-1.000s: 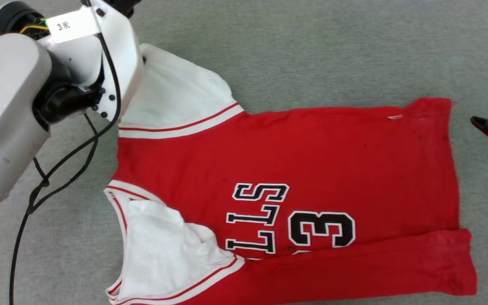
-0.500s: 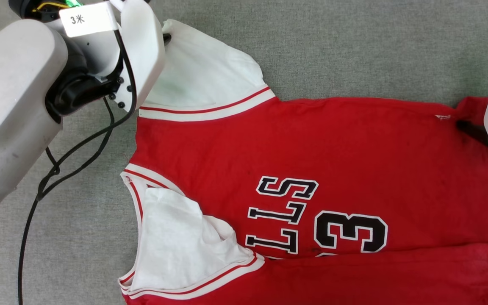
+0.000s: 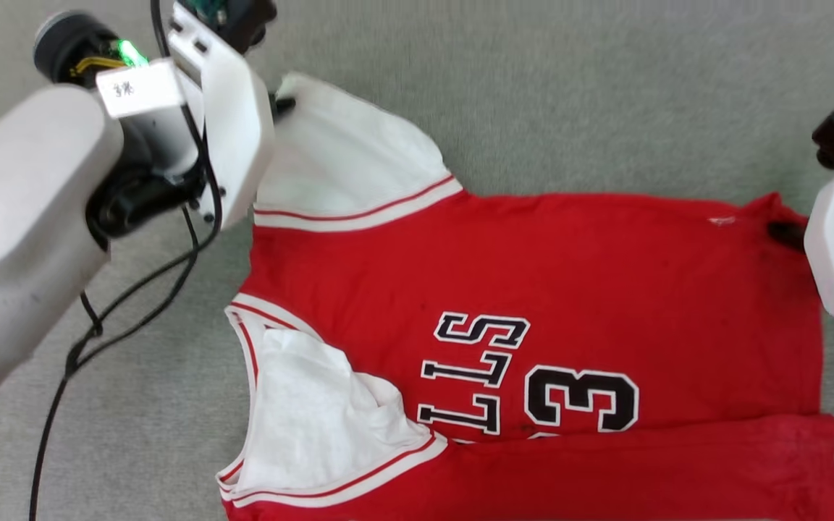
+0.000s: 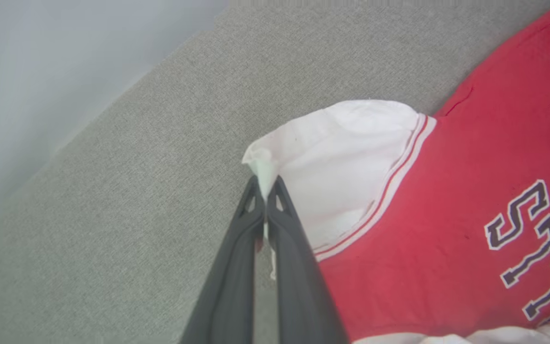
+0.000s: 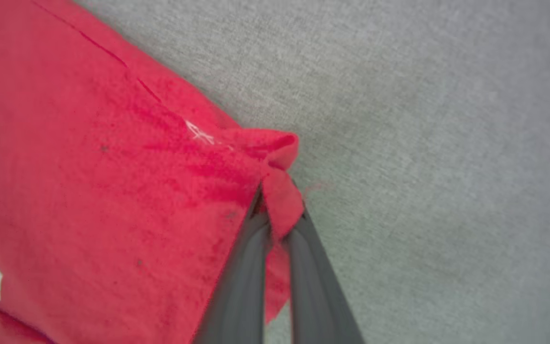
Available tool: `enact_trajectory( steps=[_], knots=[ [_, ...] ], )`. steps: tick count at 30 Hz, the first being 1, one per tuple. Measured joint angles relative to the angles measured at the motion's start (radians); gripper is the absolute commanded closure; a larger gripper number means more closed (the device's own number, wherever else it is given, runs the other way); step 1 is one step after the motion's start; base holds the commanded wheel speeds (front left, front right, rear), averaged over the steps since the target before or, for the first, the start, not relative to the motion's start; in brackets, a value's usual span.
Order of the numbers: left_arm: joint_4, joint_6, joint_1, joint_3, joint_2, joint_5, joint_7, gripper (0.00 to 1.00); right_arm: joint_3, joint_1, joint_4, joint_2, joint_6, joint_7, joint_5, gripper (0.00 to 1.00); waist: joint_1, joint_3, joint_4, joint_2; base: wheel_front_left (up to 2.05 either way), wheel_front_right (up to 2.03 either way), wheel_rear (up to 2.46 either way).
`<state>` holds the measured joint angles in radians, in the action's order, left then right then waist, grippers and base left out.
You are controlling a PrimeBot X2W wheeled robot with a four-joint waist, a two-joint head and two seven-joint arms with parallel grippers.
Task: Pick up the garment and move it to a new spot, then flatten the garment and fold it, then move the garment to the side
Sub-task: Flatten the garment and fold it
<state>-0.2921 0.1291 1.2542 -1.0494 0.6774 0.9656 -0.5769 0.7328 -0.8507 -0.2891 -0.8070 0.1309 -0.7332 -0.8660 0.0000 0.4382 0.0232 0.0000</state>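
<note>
Surface: grey woven cloth covers the tabletop [image 3: 569, 87]; the garment [image 3: 533, 275] lies spread on it, collar end to your left and hem to your right.
Layout: the near long edge is already turned over as a red strip [image 3: 641, 463] that covers the bottom of the lettering [image 3: 482, 376]. The near sleeve [image 3: 316, 420] is tucked in over the chest.
Just changed: a second ago your right tool [image 5: 277, 210] stood open, off the cloth beyond the hem. Now it is clamped on the far hem corner [image 5: 280, 143].
Unchanged: your left tool [image 4: 265, 184] stays pinched shut on the tip of the far sleeve [image 4: 346, 157].
Camera: the whole head picture has shifted, so read that as your head moving, not the garment.
Meaning: you now hold both far ends. I judge the next fold, far edge brought over toward the near strip, is ready to start. Lift both ends together or the middle will likely sag.
Head view gives: the full layout, the fold and the lettering, though the pale wrist housings hide both pinches.
Left wrist view gives: a little white cloth poking up between the closed fingertips. It looks like a thin bite that could slip under tension.
Right wrist view gives: red cloth bunched and wrapped over one fingertip, with a white stitch mark [image 5: 198, 134] near it.
</note>
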Motion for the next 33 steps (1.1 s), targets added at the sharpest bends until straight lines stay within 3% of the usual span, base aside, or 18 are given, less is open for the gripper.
enact_trajectory(
  steps=[9,16,23,28,33],
  knots=[
    [0.087,-0.019,-0.191,-0.032,0.064,0.044,0.08,1.0,0.035,0.149,0.064,-0.075,0.0,0.171,-0.073,1.0,-0.0001,-0.173,0.002,0.0,0.0,0.0,0.0],
    [0.206,-0.085,-0.392,-0.063,0.153,0.086,0.137,1.0,0.041,0.312,0.119,-0.12,0.0,0.253,-0.101,1.0,-0.0002,-0.286,-0.001,0.0,0.0,0.0,0.0],
    [0.305,-0.151,-0.579,-0.109,0.22,0.131,0.182,1.0,0.032,0.479,0.129,-0.116,0.0,0.313,-0.113,1.0,-0.0002,-0.344,-0.01,0.0,0.0,0.0,0.0],
    [0.312,-0.177,-0.661,-0.136,0.22,0.146,0.212,1.0,0.028,0.556,0.106,-0.082,0.0,0.332,-0.102,1.0,-0.0002,-0.332,-0.01,0.0,0.0,0.0,0.0],
    [0.245,-0.173,-0.704,-0.156,0.176,0.161,0.229,1.0,0.044,0.585,0.053,-0.031,0.0,0.332,-0.09,1.0,0.0,-0.314,-0.013,0.0,0.0,0.0,0.0]
  ],
)
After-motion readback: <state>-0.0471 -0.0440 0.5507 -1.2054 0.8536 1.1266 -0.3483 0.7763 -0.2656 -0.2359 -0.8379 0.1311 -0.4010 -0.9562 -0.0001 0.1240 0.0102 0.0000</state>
